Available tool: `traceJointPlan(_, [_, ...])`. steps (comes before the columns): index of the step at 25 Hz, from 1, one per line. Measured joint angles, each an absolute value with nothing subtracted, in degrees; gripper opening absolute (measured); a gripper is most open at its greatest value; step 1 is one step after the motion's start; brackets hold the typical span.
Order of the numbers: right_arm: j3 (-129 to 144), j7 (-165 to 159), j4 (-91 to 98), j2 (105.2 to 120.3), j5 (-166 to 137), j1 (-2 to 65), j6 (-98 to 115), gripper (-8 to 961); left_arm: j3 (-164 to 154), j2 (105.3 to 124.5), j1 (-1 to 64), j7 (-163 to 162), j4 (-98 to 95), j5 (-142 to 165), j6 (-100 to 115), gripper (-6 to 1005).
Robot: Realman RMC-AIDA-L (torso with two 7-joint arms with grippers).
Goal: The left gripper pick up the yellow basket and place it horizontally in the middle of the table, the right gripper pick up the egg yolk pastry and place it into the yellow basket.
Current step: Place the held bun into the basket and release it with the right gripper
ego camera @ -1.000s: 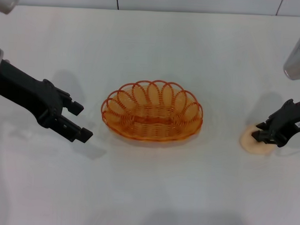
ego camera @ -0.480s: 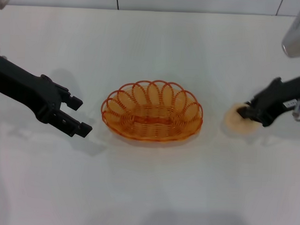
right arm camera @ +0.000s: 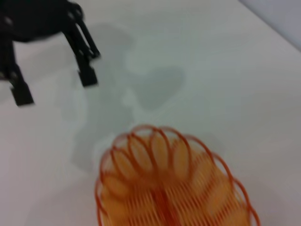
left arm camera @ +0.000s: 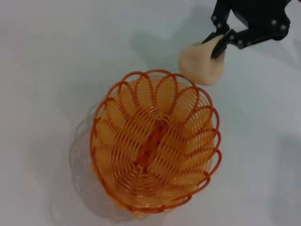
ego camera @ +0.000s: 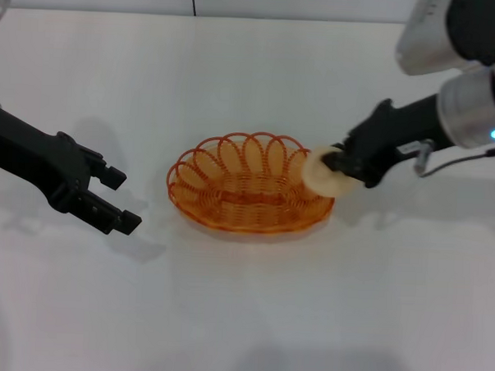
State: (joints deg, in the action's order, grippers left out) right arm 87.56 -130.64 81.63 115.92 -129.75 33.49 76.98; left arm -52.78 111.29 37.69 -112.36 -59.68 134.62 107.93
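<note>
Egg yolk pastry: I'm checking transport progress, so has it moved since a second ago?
Yes. Held in the right gripper, the egg yolk pastry has left the table and now hangs at the yellow basket's right rim.

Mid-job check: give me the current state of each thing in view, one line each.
Oval orange-yellow wire basket: upright on the table, nothing inside.
Small round pale beige egg yolk pastry: gripped, lifted at the basket's right rim, not in it.
Black two-fingered right tool: shut on the pastry.
Black two-fingered left tool: open, holding nothing, left of the basket.
White table: bears the basket.

The white table (ego camera: 242,317) bears only the yellow basket (ego camera: 252,184), lying centrally.
</note>
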Motion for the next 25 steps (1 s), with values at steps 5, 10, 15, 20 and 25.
traceJointPlan(5, [91.92,-129.81,81.14,115.93,-127.76,34.22,71.59,40,-52.75,111.42,37.54,-112.33,-59.67,134.47,107.89,888])
traceJointPlan(10, [97.08,-127.20,79.38,115.93,-124.90,34.69,65.24,38,-52.73,111.57,37.52,-112.32,-59.67,134.39,107.79,888])
traceJointPlan(15, [98.38,-124.69,77.92,115.93,-121.83,34.67,62.64,38,-52.73,111.67,37.46,-112.32,-59.68,134.38,107.58,888])
traceJointPlan(20, [98.50,-123.81,76.96,115.93,-120.59,34.83,62.11,38,-52.73,111.70,37.44,-112.32,-59.68,134.38,107.50,888])
traceJointPlan(25, [98.95,-123.54,76.64,115.93,-120.55,34.85,61.21,37,-52.73,111.70,37.44,-112.32,-59.68,134.38,107.25,888])
